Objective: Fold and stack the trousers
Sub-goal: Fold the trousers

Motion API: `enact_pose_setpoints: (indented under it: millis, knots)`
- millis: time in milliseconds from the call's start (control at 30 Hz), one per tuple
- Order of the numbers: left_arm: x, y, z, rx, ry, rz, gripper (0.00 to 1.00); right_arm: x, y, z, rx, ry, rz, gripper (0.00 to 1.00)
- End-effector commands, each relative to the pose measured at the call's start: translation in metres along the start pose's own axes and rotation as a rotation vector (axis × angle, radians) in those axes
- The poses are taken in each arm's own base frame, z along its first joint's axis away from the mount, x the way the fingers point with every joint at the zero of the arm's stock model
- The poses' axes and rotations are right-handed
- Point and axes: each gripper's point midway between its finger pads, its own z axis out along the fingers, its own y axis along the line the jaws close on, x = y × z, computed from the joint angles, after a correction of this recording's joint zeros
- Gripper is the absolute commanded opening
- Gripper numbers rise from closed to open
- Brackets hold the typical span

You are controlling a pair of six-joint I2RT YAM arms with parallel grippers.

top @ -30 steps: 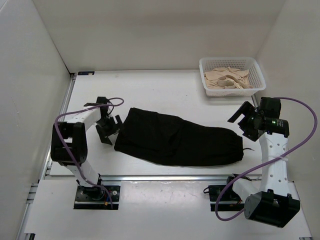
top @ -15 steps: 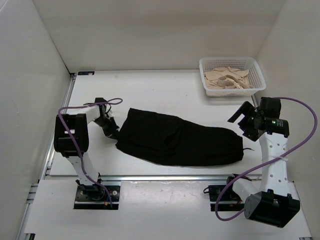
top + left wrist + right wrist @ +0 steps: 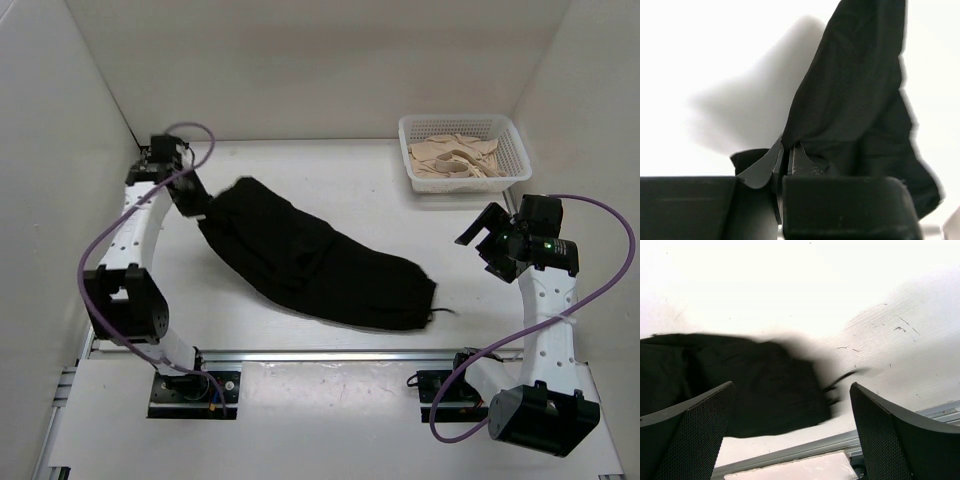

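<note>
- Upper left: left gripper [image 3: 197,204] clenched on one end of the trousers [image 3: 310,262], fabric pinched between the fingers.
- Centre: trousers stretched diagonally from upper left to lower centre-right, wrinkled, lying on white table [image 3: 340,175].
- Right: right gripper [image 3: 488,238] spread wide, grasping nothing, apart from the trousers.
- Upper right: white basket [image 3: 458,120] holding beige cloth [image 3: 455,158].

No writing, label or number seems legible on anything in view.
</note>
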Motion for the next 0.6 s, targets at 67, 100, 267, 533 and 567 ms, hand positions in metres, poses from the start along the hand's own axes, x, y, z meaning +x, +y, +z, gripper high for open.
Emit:
enact_pose_setpoints:
  millis: [67, 100, 267, 533, 567]
  knots:
    - [-0.064, -0.022, -0.096, -0.036, -0.312, 0.104, 0.1, 0.002, 0.005, -0.001, -0.029, 0.003, -0.016, 1.0]
    - [-0.064, -0.038, -0.108, -0.013, -0.332, 0.156, 0.1, 0.002, 0.005, -0.001, -0.029, 0.003, -0.016, 1.0]
    - [-0.043, -0.085, -0.121, 0.083, -0.338, 0.289, 0.1, 0.002, 0.005, -0.001, -0.029, 0.003, -0.016, 1.0]
    - [0.036, -0.151, -0.145, 0.271, -0.328, 0.469, 0.1, 0.002, 0.005, -0.001, -0.029, 0.003, -0.016, 1.0]
    - [0.046, -0.154, -0.146, 0.287, -0.316, 0.476, 0.1, 0.002, 0.005, -0.001, -0.029, 0.003, -0.016, 1.0]
